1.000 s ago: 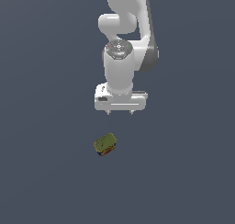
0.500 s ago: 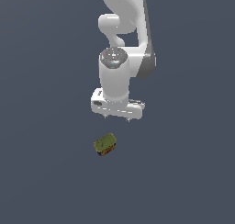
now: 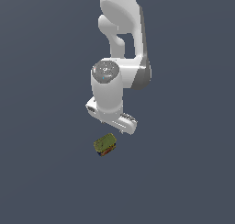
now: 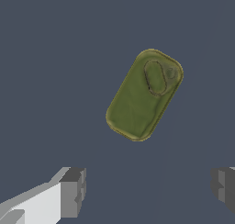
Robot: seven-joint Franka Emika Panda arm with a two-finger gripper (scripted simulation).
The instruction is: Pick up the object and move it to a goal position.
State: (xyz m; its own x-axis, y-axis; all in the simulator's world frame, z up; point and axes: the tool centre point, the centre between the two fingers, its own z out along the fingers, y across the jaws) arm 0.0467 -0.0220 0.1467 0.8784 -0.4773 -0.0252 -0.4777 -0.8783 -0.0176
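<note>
Gripper point(image 4: 149, 191) wide open, empty, just above object point(image 3: 105, 144) on grey floor point(image 3: 41, 172)

gripper point(image 3: 111, 125) above object point(image 3: 105, 144), apart

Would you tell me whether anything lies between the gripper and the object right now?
Nothing does: in the wrist view only bare grey floor separates the open gripper from the object, and they are apart.

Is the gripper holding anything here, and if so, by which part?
Nothing is held. The gripper is open, its fingers wide apart, and the block lies clear of them.
</note>
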